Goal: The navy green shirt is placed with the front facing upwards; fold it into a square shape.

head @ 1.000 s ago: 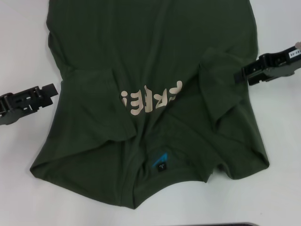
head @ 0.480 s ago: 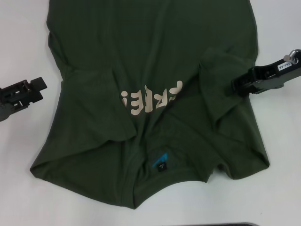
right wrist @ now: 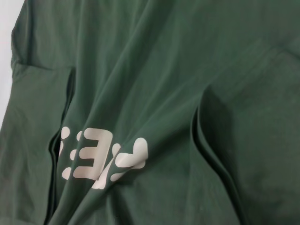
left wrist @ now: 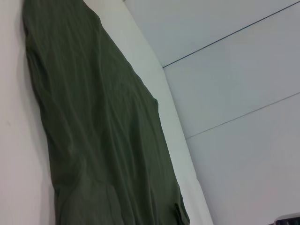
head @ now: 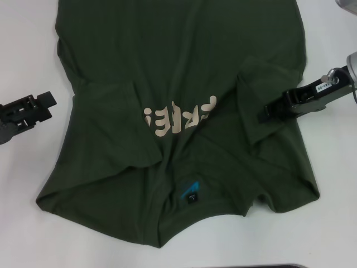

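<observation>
1. Navy green shirt [head: 184, 84] lies spread across the middle of the white counter [head: 28, 50], front up, wrinkled. Its long axis runs from the counter's near edge to the far edge: the collar with its small blue neck label [head: 191, 192] points toward the near edge, and the body runs off toward the far edge. Both sleeves are folded inward over the chest, partly covering the beige lettering [head: 181, 117], which reads upside down in the head view.
2. Counter is plain white and shows on both sides of the shirt and along the near edge. In the left wrist view, pale wall panels [left wrist: 234, 93] with thin dark seams stand behind it.
3. Right end effector [head: 266, 113] reaches in from the counter's right side, its black tip over the shirt's folded right sleeve; I cannot tell whether its fingers are parted or grip cloth.
4. Left end effector [head: 49, 100] sits over bare counter near the left edge, apart from the shirt, holding nothing; its opening cannot be made out.
</observation>
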Available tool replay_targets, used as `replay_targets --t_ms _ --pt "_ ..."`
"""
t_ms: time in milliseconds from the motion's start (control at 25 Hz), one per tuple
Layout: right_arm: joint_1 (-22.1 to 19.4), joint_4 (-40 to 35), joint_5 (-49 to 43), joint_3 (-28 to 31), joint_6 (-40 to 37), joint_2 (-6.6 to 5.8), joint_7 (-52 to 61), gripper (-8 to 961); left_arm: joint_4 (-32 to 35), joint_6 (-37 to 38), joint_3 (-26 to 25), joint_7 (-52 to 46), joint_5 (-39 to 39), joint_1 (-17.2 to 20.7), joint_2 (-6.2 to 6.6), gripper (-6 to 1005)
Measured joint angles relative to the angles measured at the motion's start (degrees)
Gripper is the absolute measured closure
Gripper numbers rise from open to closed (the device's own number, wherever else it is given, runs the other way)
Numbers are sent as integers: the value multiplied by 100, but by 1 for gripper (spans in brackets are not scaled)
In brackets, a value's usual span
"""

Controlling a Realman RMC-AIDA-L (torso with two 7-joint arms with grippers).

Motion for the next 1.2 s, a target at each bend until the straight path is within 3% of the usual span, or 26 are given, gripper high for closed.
replay_targets --t_ms 280,680,800,1040,1120,1200 --pt "-44 -1 277 118 5 -10 -71 359 25 -54 11 2 24 -1 -21 343" --pt "-18 225 1590 119 -273 -13 -564 350 79 -62 5 -15 9 -1 15 344" --pt "-73 162 1641 114 -332 -116 -573 348 80 -58 2 -17 5 0 17 344" --pt "-342 84 1354 196 -289 -447 -949 342 80 -61 3 -19 3 0 18 344" --pt "-537 -109 1442 370 -301 -428 -1582 340 73 -54 21 2 18 0 18 344" --pt "-880 -558 1662 611 -360 -232 -2691 338 50 -22 48 51 30 0 20 344"
